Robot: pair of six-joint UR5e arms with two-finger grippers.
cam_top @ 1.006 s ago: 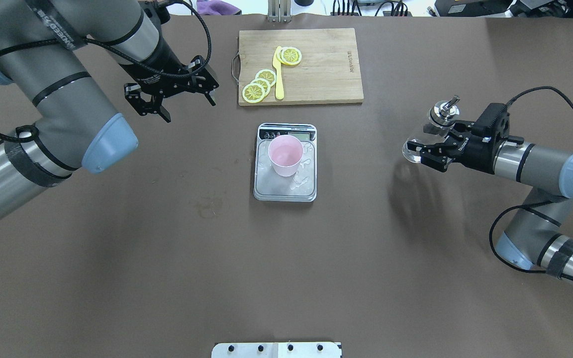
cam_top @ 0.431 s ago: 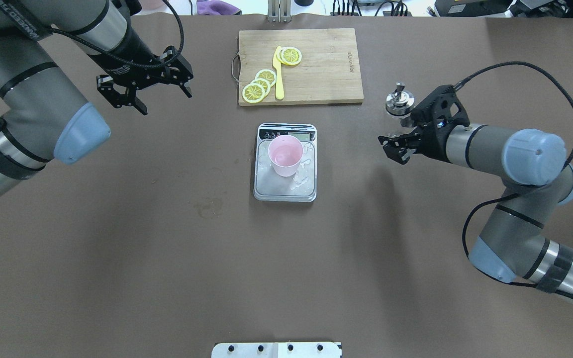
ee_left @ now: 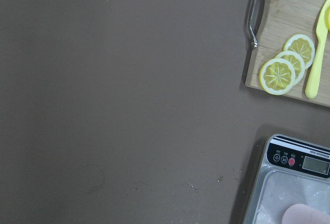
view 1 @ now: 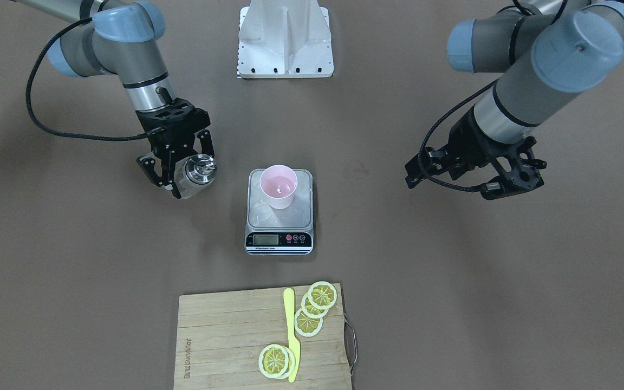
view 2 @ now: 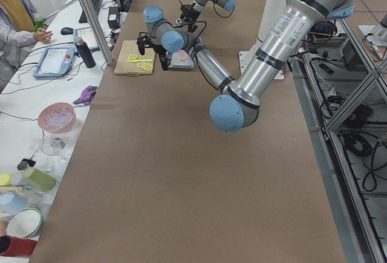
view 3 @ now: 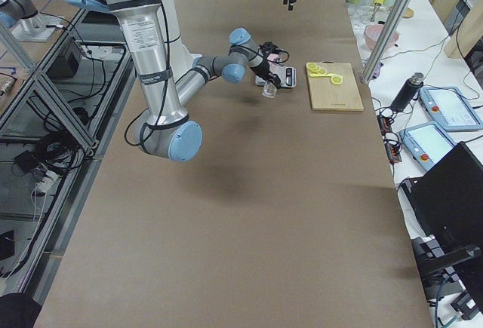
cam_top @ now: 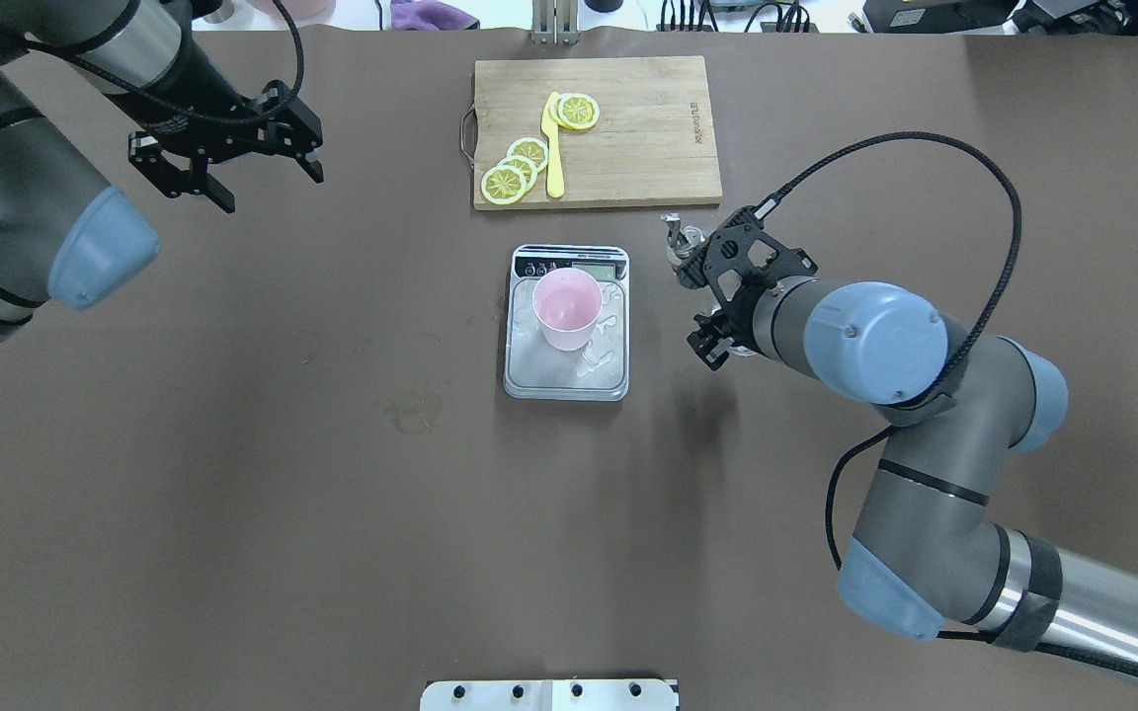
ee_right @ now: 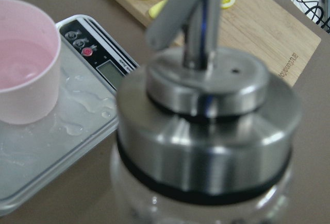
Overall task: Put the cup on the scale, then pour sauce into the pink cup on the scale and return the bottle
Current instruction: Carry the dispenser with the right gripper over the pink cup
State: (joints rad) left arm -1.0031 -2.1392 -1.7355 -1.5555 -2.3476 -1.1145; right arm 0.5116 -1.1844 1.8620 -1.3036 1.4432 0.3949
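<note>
Right now the pale pink cup (cam_top: 566,308) is standing upright on the silvery platform of the digital kitchen scale (cam_top: 569,377), and the scale is sitting near the middle of the brown tabletop (cam_top: 332,444). Wet splashes are glinting on the platform around the cup's base. The scale's black front strip, with its display and buttons, is facing away from the robot.

Just beside the scale, on the robot's right, the clear glass bottle (view 1: 195,170) is hanging clear of the tabletop in the right gripper (view 1: 187,176), whose jaws are clamping the glass body below the cap. In the right wrist view the silver pourer cap (ee_right: 206,131) is filling most of the frame, its spout rising toward the top edge, while the cup and scale are lying off to the left behind it. The bottle is not touching the cup or the scale.

Well apart from all this, the left gripper (cam_top: 268,188) is hovering over bare tabletop on the robot's far left, its jaws spread apart and holding nothing.

Beyond the scale, a wooden cutting board (cam_top: 638,128) is lying flat, carrying several lemon slices (cam_top: 515,168) and a yellow knife (cam_top: 554,148).
</note>
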